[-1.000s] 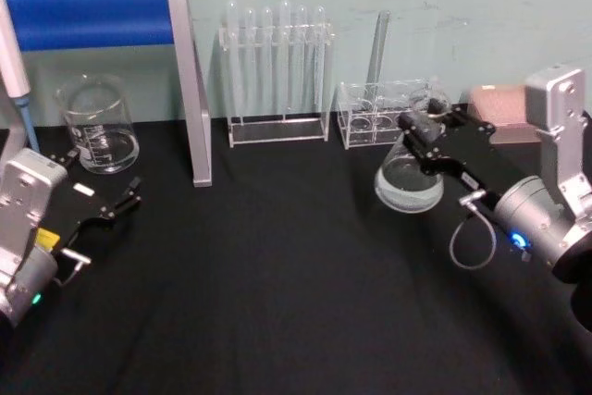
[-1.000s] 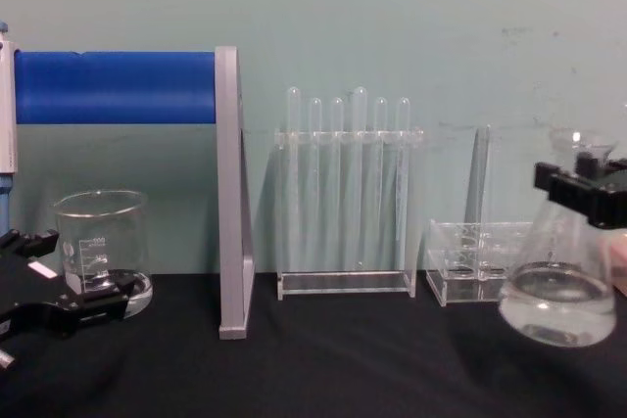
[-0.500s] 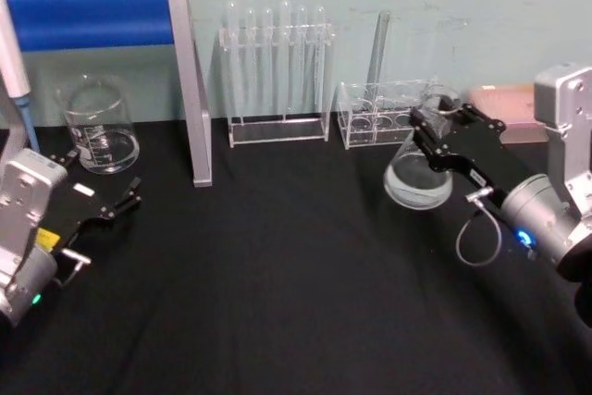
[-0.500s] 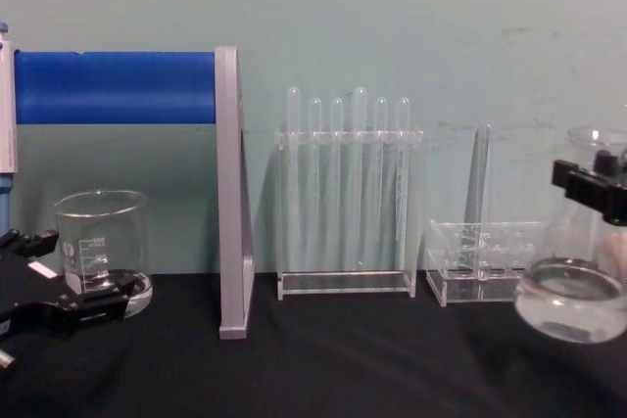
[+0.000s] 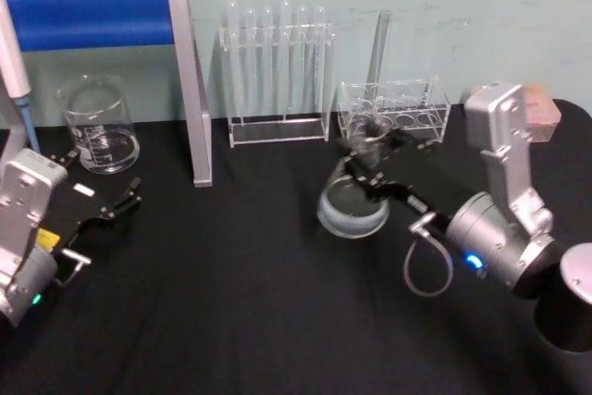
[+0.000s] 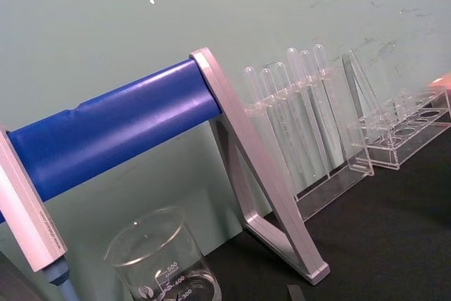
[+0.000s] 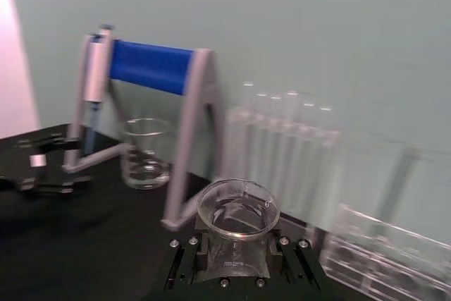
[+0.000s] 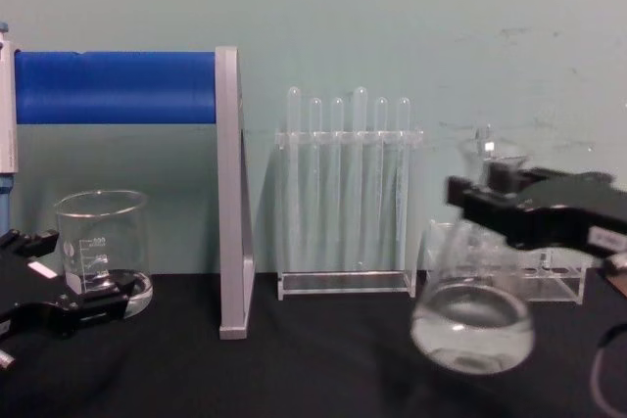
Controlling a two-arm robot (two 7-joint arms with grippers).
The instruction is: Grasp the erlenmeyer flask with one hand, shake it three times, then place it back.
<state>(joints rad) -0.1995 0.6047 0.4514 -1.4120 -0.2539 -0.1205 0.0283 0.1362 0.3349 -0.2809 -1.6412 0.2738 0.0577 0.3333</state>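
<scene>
Pinching the neck of the erlenmeyer flask (image 5: 353, 207) just below its flared rim, the right gripper (image 5: 371, 153) was positioned over the black worktop (image 5: 231, 312), in front of the small clear rack (image 5: 396, 114). The flask was held tilted, with its wide base swung toward the robot's left, and the base appeared to be clear of the worktop. In the chest view, the flask (image 8: 473, 328) was seen hanging below the black fingers of the right gripper (image 8: 498, 205), with a shallow layer of clear liquid visible in the base. In the right wrist view, the open rim of the flask (image 7: 237, 211) was seated between the gripper's two jaws.

The left gripper (image 5: 97, 182) was parked low at the robot's left, its fingers spread apart and holding nothing, just in front of the glass beaker (image 5: 97, 129). The blue-barred stand (image 5: 92, 16) and the test tube rack (image 5: 277, 76) were located along the back wall, well apart from the flask.
</scene>
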